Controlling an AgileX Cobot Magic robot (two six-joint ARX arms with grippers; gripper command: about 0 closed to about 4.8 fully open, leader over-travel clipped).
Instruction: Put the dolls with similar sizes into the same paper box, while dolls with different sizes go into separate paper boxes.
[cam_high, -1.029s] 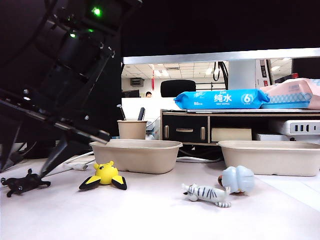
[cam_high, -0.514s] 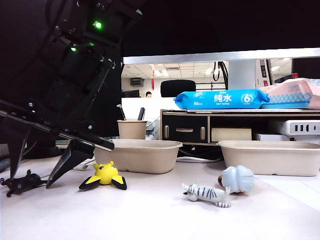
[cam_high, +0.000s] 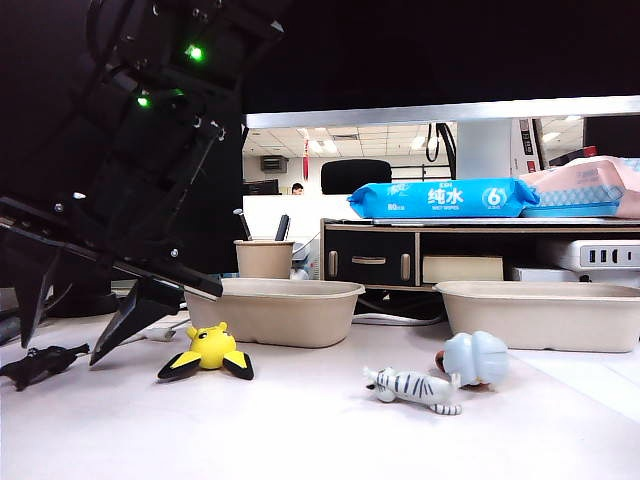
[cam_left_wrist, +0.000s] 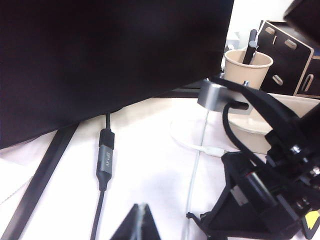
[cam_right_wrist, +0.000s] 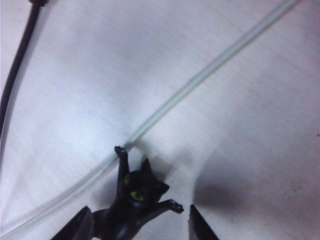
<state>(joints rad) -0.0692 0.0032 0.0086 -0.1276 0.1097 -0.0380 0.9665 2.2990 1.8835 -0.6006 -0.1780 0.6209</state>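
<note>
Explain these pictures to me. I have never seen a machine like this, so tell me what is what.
This is a robot with two arms, each ending in two fingers.

One picture comes from a camera standing on the table. The other two come from cameras on the arms' wrists.

On the table lie four dolls: a black doll, a yellow doll, a striped tiger and a pale blue doll. Behind them stand two paper boxes, neither showing a doll inside.

The right gripper has reached across to the left of the table view. Its open fingers stand on either side of the black doll, but nothing is held yet.

Only a tip of the left gripper shows, above a cable beside the monitor, and it is shut on nothing.
</note>
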